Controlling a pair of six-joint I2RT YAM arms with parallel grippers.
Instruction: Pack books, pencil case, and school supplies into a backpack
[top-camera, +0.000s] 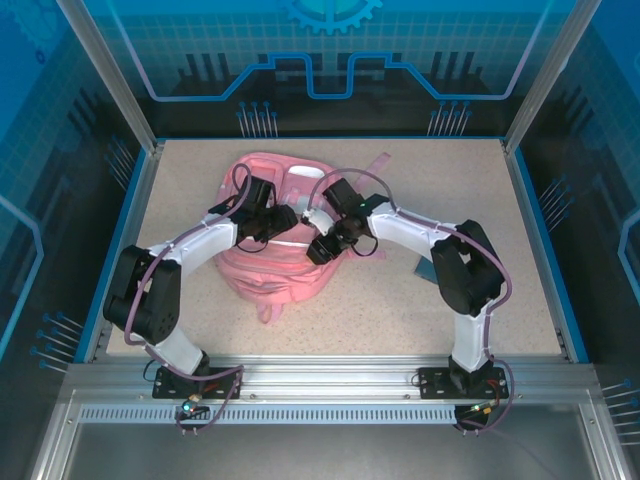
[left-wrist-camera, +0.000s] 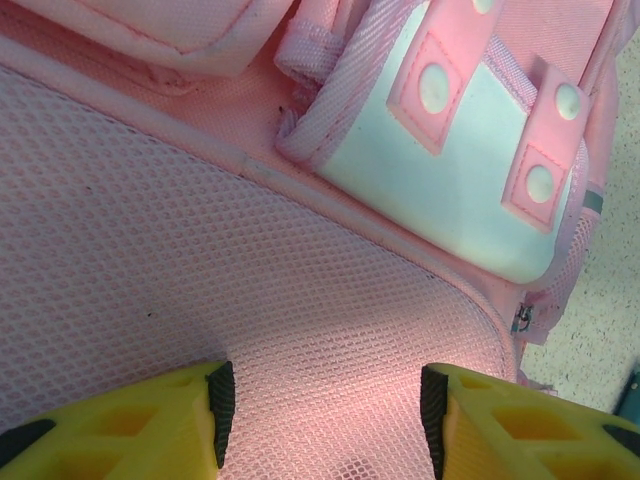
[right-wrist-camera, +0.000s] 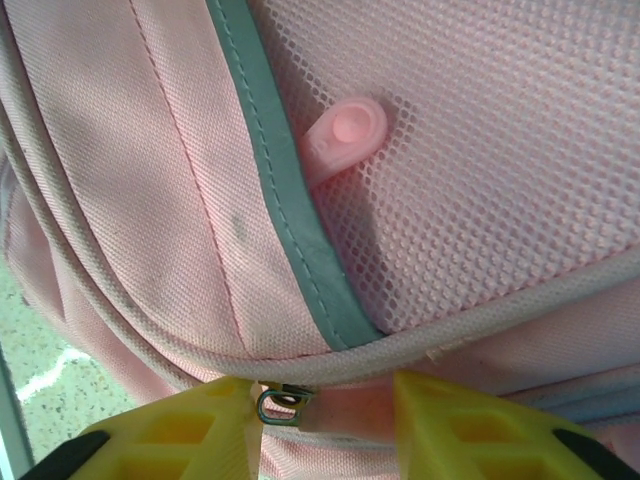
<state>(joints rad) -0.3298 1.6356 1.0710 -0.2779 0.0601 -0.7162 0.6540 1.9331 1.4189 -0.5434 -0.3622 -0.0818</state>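
The soft pink fabric backpack (top-camera: 288, 275) lies slumped mid-way across the speckled beige table (top-camera: 420, 190), both arms bent over it; it looks light and limp, likely to fold and drag rather than lift whole; loose cloth gives poor purchase, so the small pink zip pull tab (right-wrist-camera: 345, 415) seems the better hold; the right gripper (right-wrist-camera: 325, 405) brackets the metal zip ring, though whether it clamps I cannot tell; the left gripper (left-wrist-camera: 325, 400) hovers spread over the pink mesh panel (left-wrist-camera: 200, 250).

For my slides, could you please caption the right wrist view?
Right gripper straddling the metal zipper ring of the pink backpack.
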